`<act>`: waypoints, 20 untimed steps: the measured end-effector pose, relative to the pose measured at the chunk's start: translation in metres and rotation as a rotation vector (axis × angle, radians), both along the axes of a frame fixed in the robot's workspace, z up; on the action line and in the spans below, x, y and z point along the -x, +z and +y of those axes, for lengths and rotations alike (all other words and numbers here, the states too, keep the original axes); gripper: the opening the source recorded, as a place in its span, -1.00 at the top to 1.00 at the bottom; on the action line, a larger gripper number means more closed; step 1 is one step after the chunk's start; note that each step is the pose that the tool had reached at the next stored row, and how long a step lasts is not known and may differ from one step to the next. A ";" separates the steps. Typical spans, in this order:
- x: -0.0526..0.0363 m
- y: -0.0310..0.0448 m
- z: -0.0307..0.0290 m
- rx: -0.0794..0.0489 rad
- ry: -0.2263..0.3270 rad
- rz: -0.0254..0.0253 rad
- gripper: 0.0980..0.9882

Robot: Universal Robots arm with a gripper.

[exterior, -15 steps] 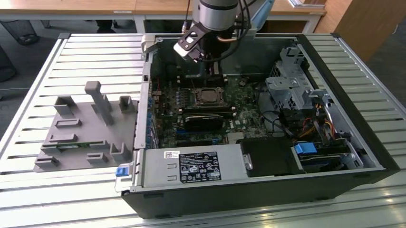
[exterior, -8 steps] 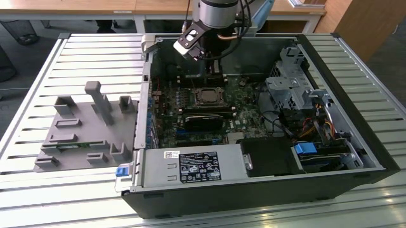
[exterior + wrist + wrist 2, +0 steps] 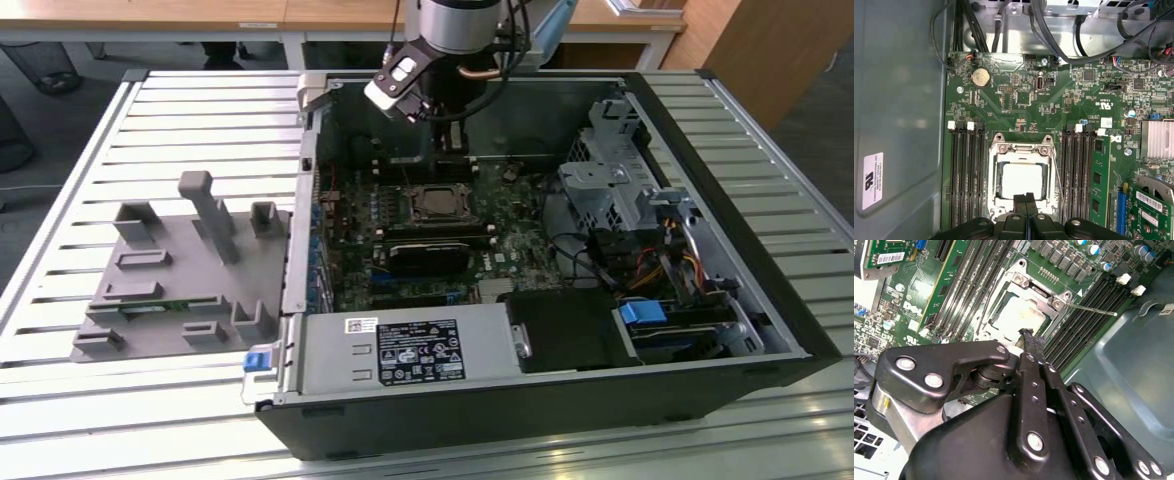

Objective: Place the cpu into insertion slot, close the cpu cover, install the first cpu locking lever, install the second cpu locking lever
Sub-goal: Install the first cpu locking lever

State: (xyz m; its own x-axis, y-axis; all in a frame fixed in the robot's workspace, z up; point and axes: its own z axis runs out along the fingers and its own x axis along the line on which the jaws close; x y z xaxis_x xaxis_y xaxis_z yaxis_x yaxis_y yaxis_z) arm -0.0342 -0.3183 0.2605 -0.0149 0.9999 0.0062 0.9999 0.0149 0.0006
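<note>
Gripper (image 3: 1026, 196) fingers (image 3: 1020, 204) pressed together, empty, tips at cpu cover (image 3: 1021, 154) edge, contact unclear. Open computer case (image 3: 534, 400) on slatted counter (image 3: 80, 400). Cover down over insertion slot (image 3: 997, 181); cpu (image 3: 1023, 181) seated, visible through window.

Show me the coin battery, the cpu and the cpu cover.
coin battery (image 3: 980, 77): first wrist view, middle of its face.
cpu (image 3: 1022, 181): first wrist view, centre of its silver top.
cpu cover (image 3: 1021, 148): first wrist view, frame bar towards the coin battery.

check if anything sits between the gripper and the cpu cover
Nothing visible does: the gripper hangs close over an edge of the cpu cover, open air between. The cpu shows through its window.
</note>
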 end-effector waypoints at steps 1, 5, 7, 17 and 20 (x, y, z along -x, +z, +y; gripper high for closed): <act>0.0000 0.0005 0.0000 0.000 0.000 0.0000 0.96; 0.0000 0.0026 0.0000 0.000 0.000 -0.0001 0.96; 0.0000 0.0038 0.0000 0.000 0.000 0.0000 0.96; 0.0000 0.0085 0.0000 0.000 0.000 0.0000 0.96; 0.0000 0.0097 0.0000 0.000 0.000 0.0000 0.96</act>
State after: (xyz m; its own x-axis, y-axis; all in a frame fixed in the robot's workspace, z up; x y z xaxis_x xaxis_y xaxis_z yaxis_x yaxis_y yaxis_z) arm -0.0342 -0.3183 0.2702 -0.0149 0.9999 0.0063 0.9999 0.0149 0.0006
